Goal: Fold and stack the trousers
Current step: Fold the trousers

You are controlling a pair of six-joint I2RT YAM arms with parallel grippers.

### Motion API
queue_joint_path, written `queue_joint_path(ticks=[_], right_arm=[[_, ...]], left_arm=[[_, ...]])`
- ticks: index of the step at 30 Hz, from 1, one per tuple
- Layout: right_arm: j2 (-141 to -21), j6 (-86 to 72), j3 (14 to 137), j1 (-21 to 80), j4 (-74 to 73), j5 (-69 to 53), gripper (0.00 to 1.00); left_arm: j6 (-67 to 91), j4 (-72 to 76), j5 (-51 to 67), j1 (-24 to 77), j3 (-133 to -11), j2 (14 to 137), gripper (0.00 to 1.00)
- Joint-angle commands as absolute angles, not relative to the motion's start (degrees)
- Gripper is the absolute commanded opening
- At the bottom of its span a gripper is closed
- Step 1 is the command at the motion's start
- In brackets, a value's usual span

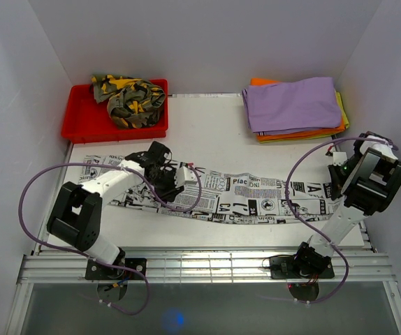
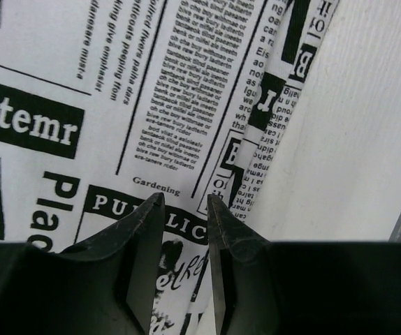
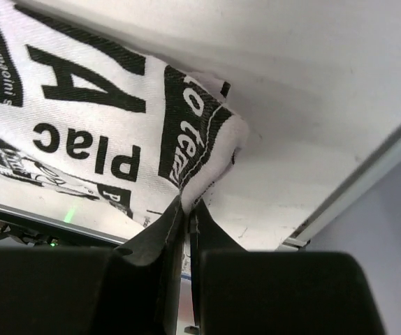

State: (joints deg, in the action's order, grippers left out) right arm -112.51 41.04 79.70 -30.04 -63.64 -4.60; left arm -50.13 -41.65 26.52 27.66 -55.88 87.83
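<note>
The newspaper-print trousers (image 1: 249, 199) lie stretched in a long band across the table's front. My left gripper (image 1: 168, 188) hovers low over their left part, near the front edge. In the left wrist view its jaws (image 2: 186, 199) stand a little apart with flat printed cloth (image 2: 151, 105) showing between them. My right gripper (image 1: 334, 190) is at the trousers' right end. In the right wrist view it (image 3: 188, 204) is shut on a corner of the cloth (image 3: 186, 132), which rises into a peak at the fingertips.
A red tray (image 1: 82, 125) at the back left holds crumpled camouflage trousers (image 1: 130, 99). A stack of folded trousers (image 1: 295, 105), purple on top of orange and yellow, sits at the back right. White walls close in on both sides. A metal rail (image 1: 207, 262) runs along the front.
</note>
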Motion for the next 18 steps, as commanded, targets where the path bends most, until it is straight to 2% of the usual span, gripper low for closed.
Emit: queue_joint_path(ticks=[1, 6, 11, 18], right_arm=[[-107.41, 42.45, 77.70, -31.20, -66.36, -2.91, 0.08], [-107.31, 42.98, 74.44, -32.25, -63.28, -0.26, 0.08], [-110.21, 42.54, 79.45, -32.70, -64.95, -0.26, 0.08], [-118.11, 40.62, 88.66, -32.78, -65.21, -0.26, 0.08]], left_arm=[[-53.00, -41.31, 25.84, 28.91, -53.88, 86.13, 0.41], [-51.86, -40.61, 24.88, 29.88, -53.35, 88.85, 0.41], [-49.92, -39.91, 25.75, 30.06, -53.61, 93.16, 0.43], [-41.85, -33.84, 21.45, 30.15, -59.12, 102.03, 0.33]])
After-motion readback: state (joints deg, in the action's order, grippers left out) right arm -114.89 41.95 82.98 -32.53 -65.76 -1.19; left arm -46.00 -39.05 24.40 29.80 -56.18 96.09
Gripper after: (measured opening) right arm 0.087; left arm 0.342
